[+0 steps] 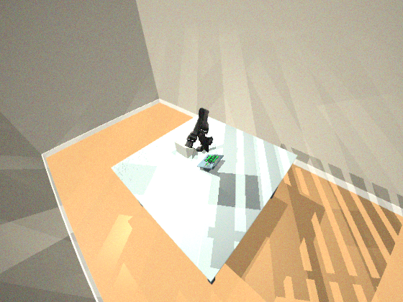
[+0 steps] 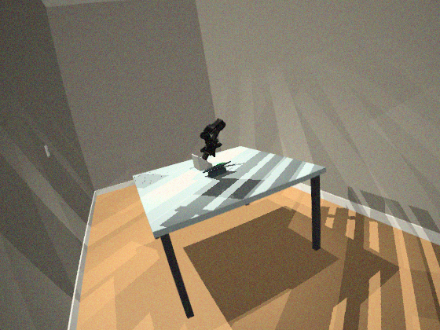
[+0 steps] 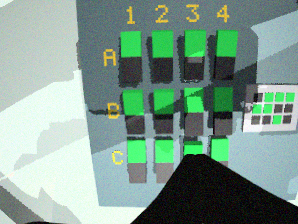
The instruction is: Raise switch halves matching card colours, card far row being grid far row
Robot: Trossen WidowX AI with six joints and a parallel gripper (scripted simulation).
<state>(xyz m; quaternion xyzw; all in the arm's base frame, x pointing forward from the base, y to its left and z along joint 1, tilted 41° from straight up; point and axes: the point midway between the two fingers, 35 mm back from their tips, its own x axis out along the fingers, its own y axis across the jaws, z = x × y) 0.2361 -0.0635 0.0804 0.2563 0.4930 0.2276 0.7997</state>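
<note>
The grey switch panel (image 3: 93,163) (image 1: 211,162) (image 2: 220,167) lies on the table, with columns 1 to 4 and rows A, B and C. Each switch has a green far half and a dark grey near half, such as A1 (image 3: 131,56) and B3 (image 3: 194,111). The small card (image 3: 269,108) with green and dark squares sits at the panel's right edge beside row B. My gripper (image 3: 194,163) (image 1: 205,147) (image 2: 208,156) is shut and empty. It hangs above the panel's near edge and hides most of switch C3 (image 3: 193,148) and the lower parts of row C.
A small white block (image 1: 185,149) (image 2: 199,162) stands on the table (image 1: 173,201) (image 2: 177,196) just beside the arm, to the left of the panel. The table's edges are far from the panel.
</note>
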